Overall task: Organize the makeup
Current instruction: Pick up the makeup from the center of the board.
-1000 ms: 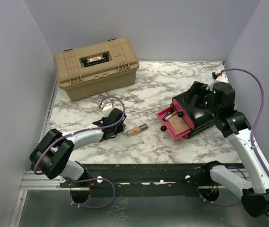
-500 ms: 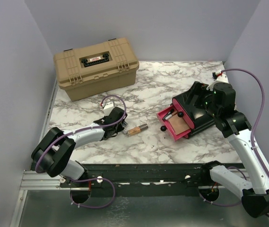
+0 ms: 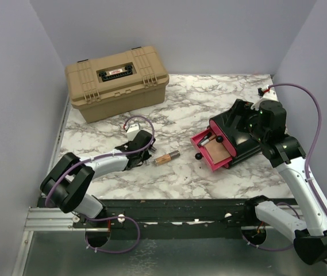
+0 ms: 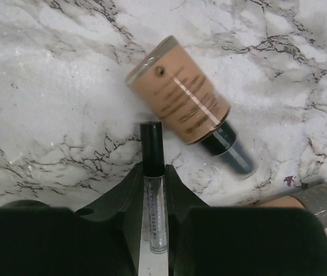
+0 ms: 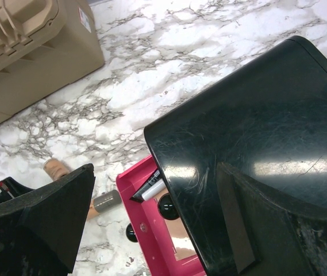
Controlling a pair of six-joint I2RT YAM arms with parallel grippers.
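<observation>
The left tool (image 4: pixel 154 175) is clenching on a slim clear tube (image 4: pixel 152 144), pinching its clear barrel while the black cap is sticking out ahead of the fingers, down at the marble table (image 4: pixel 48 103). The tube is looking light, stiff and slick, so it is likely wanting a hold square across the barrel near its middle, where it is less apt to be squirting free. Just beyond the cap a peach bottle (image 4: pixel 177 98) with a dark cap is lying on its side. Being round, it is probably prone to rolling and best taken across its wide body. Farther right, the pink drawer (image 5: pixel 140 230) is standing pulled out of the black box (image 5: pixel 255 115), holding a flat copper-pink compact (image 3: pixel 218 150). The right tool (image 5: pixel 154 172) is hanging released, jaws wide, at the box's top.
</observation>
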